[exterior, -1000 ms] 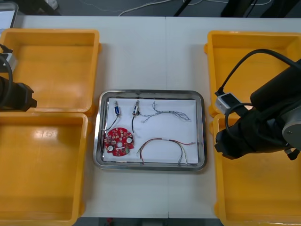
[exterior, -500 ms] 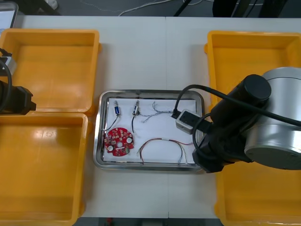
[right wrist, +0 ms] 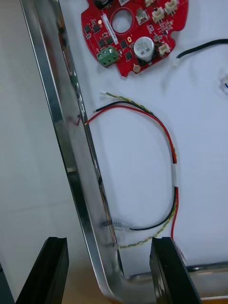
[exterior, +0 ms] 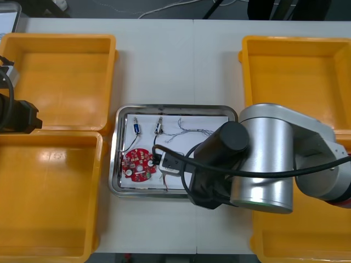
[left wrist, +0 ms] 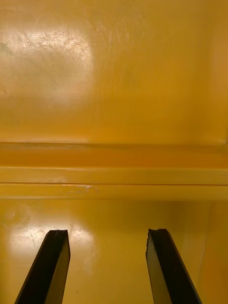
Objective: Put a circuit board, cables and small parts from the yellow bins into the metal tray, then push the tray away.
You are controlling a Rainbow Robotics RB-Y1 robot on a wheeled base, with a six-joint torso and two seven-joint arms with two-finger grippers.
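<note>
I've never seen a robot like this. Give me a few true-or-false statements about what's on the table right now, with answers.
1. The red circuit board lies in the tray. True.
2. The right gripper is shut on a cable. False: it is open, one finger on either side of the tray's rim, holding nothing.
3. The red and yellow cable lies in a bin. False: it lies in the tray.
4. The left gripper is open above a yellow bin. True.

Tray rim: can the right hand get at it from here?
Probably yes. The open right hand straddles the tray rim near a corner, nothing between; the red and yellow cable lies close to the inner finger.
</note>
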